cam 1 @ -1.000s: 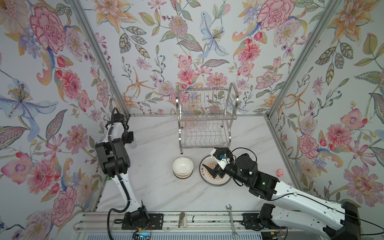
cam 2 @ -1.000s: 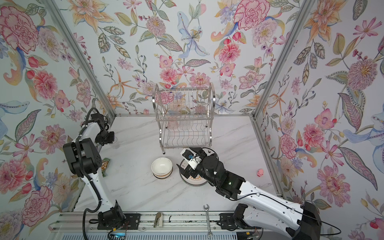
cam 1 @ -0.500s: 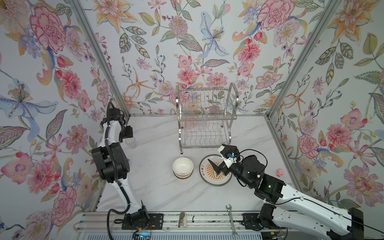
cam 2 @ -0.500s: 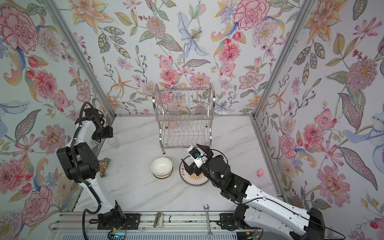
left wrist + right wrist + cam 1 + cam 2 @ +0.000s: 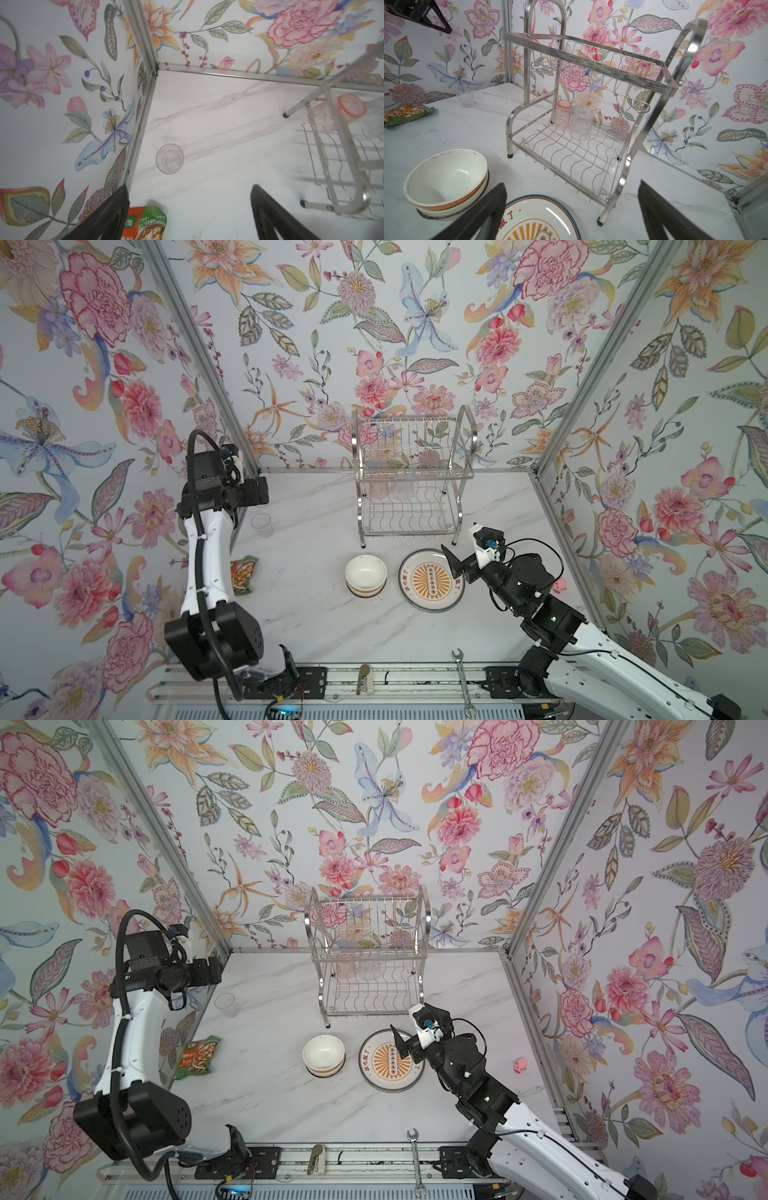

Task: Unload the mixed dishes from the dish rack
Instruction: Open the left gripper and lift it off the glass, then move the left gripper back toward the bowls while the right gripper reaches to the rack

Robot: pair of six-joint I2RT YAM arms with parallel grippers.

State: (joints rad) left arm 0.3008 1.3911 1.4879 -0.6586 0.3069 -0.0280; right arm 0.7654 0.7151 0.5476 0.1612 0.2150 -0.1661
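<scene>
Standing mouth-up, the clear tumbler [image 5: 170,159] is free of the wide left fingers [image 5: 118,199]; right fingers [image 5: 496,199] gape above the plate [image 5: 529,207].

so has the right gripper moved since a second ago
Yes: the right gripper has drawn back from over the sunburst plate's centre to its right rim.

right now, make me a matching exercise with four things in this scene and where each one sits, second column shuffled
1 pink tumbler
2 sunburst plate
3 stacked bowls
4 snack packet

a on the table by the left wall
b on the dish rack lower shelf
c before the rack's left front leg
d flat, before the rack's right front leg

Pairs: 1-b, 2-d, 3-c, 4-a
</scene>
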